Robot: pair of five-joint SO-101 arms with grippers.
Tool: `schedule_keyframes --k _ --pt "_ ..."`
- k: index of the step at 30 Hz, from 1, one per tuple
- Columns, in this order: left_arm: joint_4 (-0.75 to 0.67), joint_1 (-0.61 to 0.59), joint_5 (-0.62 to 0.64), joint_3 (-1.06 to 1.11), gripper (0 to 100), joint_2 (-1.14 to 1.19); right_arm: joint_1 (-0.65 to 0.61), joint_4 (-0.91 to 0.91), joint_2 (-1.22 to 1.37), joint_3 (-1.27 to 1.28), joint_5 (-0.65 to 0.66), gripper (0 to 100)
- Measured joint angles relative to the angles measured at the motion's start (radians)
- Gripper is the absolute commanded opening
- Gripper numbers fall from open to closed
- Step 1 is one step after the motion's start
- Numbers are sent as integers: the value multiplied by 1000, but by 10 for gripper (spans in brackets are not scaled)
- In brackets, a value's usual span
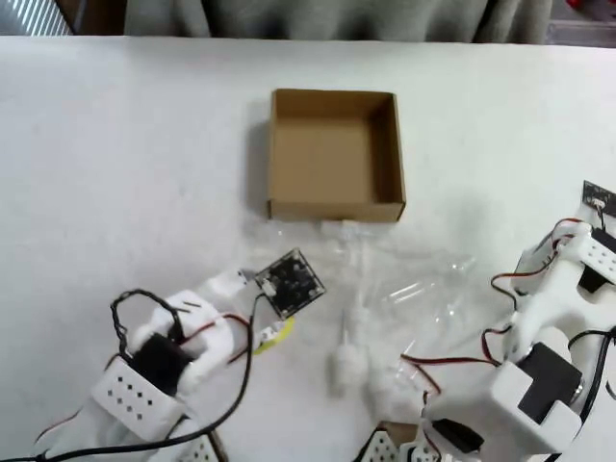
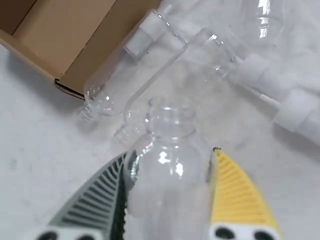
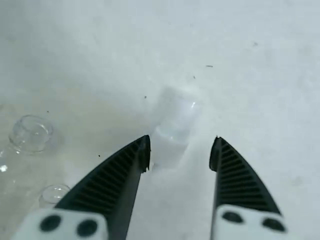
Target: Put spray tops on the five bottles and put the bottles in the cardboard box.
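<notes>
Left gripper (image 2: 170, 152) has its jaws, one grey ribbed and one yellow ribbed, closed on the body of a clear plastic bottle (image 2: 167, 172). The bottle's open threaded neck points away from the jaws toward the cardboard box (image 1: 335, 209), and it has no top on. It sits on the robot's side of the box, near a front corner. Right gripper (image 3: 181, 138) has its jaws wide, nothing held. A white spray top (image 3: 175, 125) lies on the table (image 1: 115, 144) in line with the gap, just past the tips. Its long axis seems to run straight away from the jaws, but whether it lies flat or stands tilted is hard to tell. The right arm is the nearer one to this top, so picking it up looks like a short forward-and-down move and then closing across its narrow width. After that comes mating it to the open neck held by the left arm. More clear bottles (image 2: 130, 80) lie on their sides between the held bottle and the box, mouths toward the left, two of them just beside each other. The bottles are thin, glossy and see-through, probably slippery and easy to squash. The top is matte white plastic, small and roughly cylindrical. The box is plain brown corrugated card, square, shallow and open-topped, with no bottles inside.
</notes>
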Motion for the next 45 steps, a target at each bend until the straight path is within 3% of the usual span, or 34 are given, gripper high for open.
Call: schedule_keyframes --k 15,24,31,37,45 --pt "0 0 0 0 81 0 -2 -46 5 49 -97 191" --pt "0 0 0 0 81 0 -18 -44 132 11 -164 190" --pt "0 0 0 15 81 -2 -15 -43 155 -21 -166 17" --pt "0 0 0 15 81 -2 -18 -43 153 -38 -164 17" --pt "-83 0 72 14 81 -9 -20 233 -44 -301 -117 17"
